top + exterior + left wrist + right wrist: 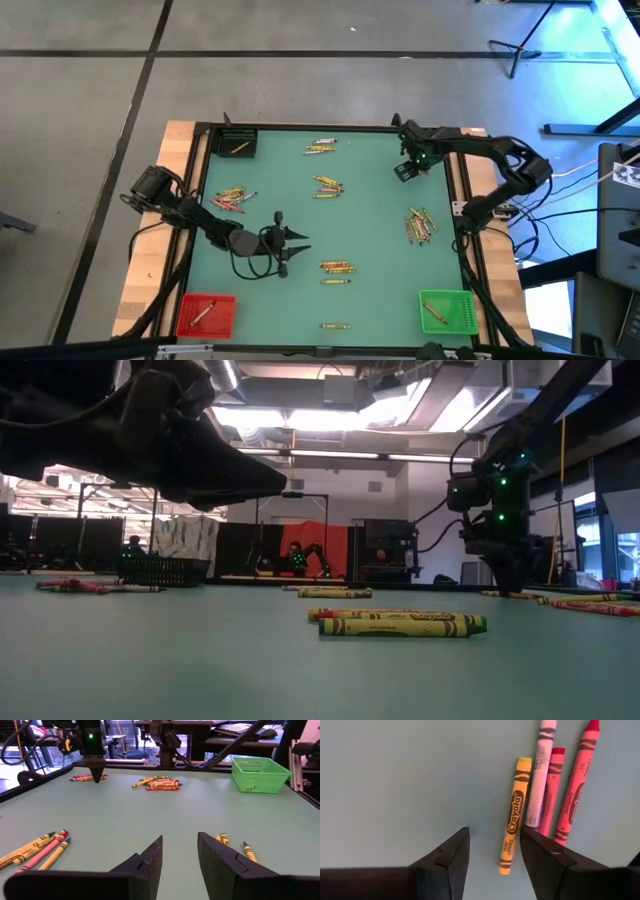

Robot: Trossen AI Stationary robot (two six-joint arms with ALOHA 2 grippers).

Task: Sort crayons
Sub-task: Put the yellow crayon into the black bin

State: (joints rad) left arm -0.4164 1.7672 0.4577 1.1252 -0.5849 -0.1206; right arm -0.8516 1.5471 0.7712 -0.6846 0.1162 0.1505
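Crayons lie in loose clusters on the green table: yellow and red ones mid-table [337, 268], others at the left [232, 197], far side [320, 148] and right [420, 225]. My right gripper [495, 850] points down, open, at the far right of the table [405, 172]. A yellow crayon [512, 825] lies flat below it, one end in the gap beside one finger; pink and red crayons [572, 790] lie next to it. My left gripper [180, 850] is open and nearly level, low over the table's left middle [298, 243], with nothing between its fingers.
A black bin [238, 143] stands at the far left corner, a red bin [205, 313] at the near left and a green basket [445, 310] at the near right, each with a crayon inside. A lone crayon [335, 326] lies by the near edge.
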